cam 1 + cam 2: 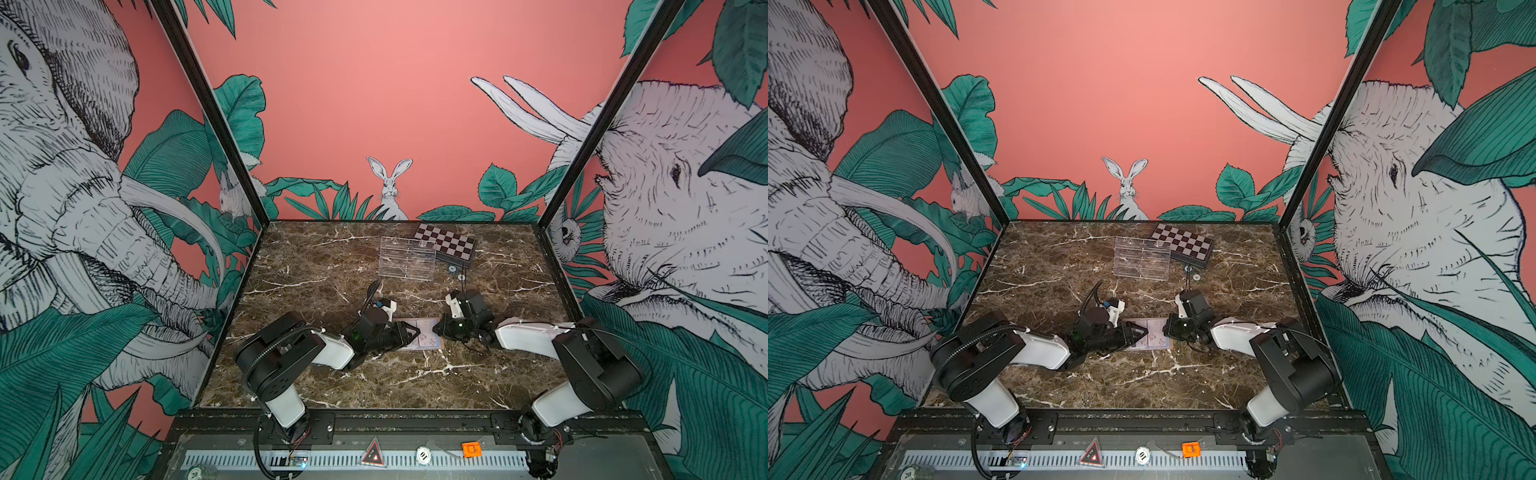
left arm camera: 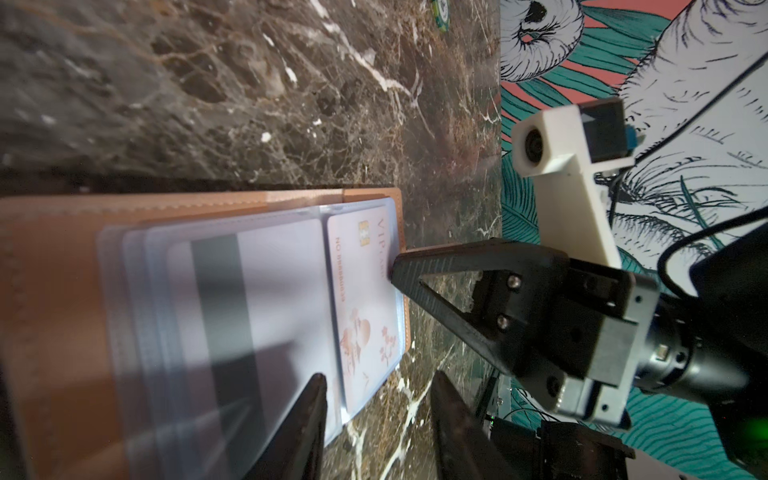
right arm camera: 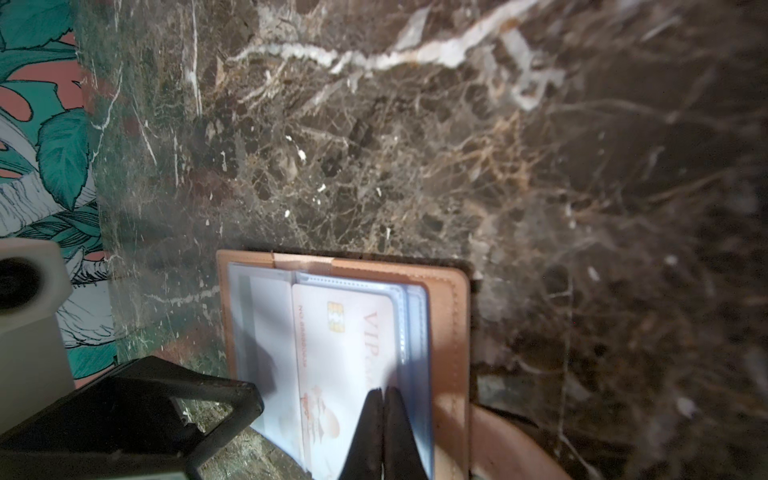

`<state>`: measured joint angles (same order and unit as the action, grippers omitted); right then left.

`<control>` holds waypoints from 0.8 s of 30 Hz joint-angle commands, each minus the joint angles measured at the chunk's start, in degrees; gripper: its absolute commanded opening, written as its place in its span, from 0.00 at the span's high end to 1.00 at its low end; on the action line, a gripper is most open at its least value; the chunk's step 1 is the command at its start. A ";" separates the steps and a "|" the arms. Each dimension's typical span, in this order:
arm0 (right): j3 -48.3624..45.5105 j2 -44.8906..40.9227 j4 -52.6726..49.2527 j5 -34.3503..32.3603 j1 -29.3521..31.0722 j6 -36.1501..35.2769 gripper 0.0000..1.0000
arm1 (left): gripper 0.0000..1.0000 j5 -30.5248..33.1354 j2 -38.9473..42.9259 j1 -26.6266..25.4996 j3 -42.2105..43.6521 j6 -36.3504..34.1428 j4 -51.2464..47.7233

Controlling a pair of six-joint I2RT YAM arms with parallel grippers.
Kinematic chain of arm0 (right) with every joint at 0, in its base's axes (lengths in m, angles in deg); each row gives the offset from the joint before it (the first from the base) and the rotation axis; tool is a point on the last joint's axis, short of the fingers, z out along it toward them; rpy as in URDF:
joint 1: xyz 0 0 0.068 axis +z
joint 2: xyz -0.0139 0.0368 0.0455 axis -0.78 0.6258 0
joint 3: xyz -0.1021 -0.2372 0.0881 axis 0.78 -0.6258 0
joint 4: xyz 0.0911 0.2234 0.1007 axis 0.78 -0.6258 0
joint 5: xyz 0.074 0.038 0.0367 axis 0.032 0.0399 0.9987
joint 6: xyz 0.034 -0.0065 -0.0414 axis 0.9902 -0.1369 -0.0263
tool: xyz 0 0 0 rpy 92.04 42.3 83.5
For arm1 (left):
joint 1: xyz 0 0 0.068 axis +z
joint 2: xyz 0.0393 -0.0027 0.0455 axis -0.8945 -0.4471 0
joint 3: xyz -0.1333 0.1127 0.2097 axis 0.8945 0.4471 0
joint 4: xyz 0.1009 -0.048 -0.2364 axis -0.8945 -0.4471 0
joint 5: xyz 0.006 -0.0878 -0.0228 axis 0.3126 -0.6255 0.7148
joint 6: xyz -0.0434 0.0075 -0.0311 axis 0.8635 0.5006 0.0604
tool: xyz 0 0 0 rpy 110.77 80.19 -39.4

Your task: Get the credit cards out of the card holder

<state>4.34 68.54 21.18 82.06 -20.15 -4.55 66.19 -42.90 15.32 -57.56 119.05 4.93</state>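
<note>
One VIP credit card (image 2: 362, 299), sleeved in the open card holder (image 2: 62, 291), is touched by the clenched right tool (image 2: 392, 274), while the left tool (image 2: 378, 376) is released.

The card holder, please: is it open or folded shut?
Open. The card holder lies spread flat on the table, its clear sleeves exposed, with a VIP card showing inside one.
</note>
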 commanded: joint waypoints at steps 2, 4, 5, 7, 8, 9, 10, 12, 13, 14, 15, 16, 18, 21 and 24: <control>-1.66 -1.45 -1.18 -1.27 -0.22 -0.58 1.00 | 0.58 0.53 -0.89 -0.15 1.02 0.95 3.43; -1.77 -2.12 -1.53 -1.45 -0.25 -0.74 1.00 | 0.58 0.47 -1.44 -0.15 1.16 1.02 4.00; -1.92 -2.32 -1.57 -1.49 -0.26 -0.69 1.00 | 0.59 0.48 -1.65 -0.19 1.34 1.10 4.41; -2.01 -2.36 -1.64 -1.40 -0.25 -0.73 1.00 | 0.59 0.54 -2.27 -0.22 1.63 1.28 5.14; -2.02 -2.26 -1.55 -1.22 -0.21 -0.68 1.00 | 0.60 0.54 -2.50 -0.22 1.77 1.31 5.46; -2.10 -2.00 -1.04 -0.92 -0.18 -0.53 1.00 | 0.59 0.64 -2.73 -0.22 1.86 1.45 5.89; -2.21 -1.73 -0.54 -0.60 -0.18 -0.26 1.00 | 0.60 0.59 -2.91 -0.25 2.04 1.61 6.29; -2.23 -1.27 0.13 -0.29 -0.04 0.05 1.00 | 0.59 0.75 -3.35 -0.22 2.40 1.72 7.00; -2.09 -0.98 0.45 -0.20 0.08 0.24 1.00 | 0.60 0.80 -3.42 -0.21 2.48 1.71 7.22; -2.12 -0.69 0.69 -0.03 0.24 0.38 1.00 | 0.59 0.88 -3.50 -0.24 2.57 1.72 7.42; -2.05 -0.50 1.09 -0.02 0.47 0.54 1.00 | 0.60 1.01 -3.68 -0.24 2.75 1.72 7.66; -1.96 -0.22 1.24 -0.02 0.81 0.67 1.00 | 0.60 1.01 -3.89 -0.29 2.86 1.72 8.10; -1.66 0.22 1.28 -0.06 1.45 0.76 1.00 | 0.60 0.83 -4.40 -0.25 2.94 1.96 9.16; -1.62 0.77 1.70 -0.25 2.02 1.09 1.00 | 0.63 0.83 -5.26 -0.24 3.17 2.19 10.25; -1.70 1.03 2.17 -0.27 2.31 1.28 1.00 | 0.65 0.71 -6.20 -0.20 3.28 2.57 11.75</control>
<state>2.87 68.39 23.45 82.13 -18.51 -3.79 66.28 -48.01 15.32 -55.38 120.95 14.55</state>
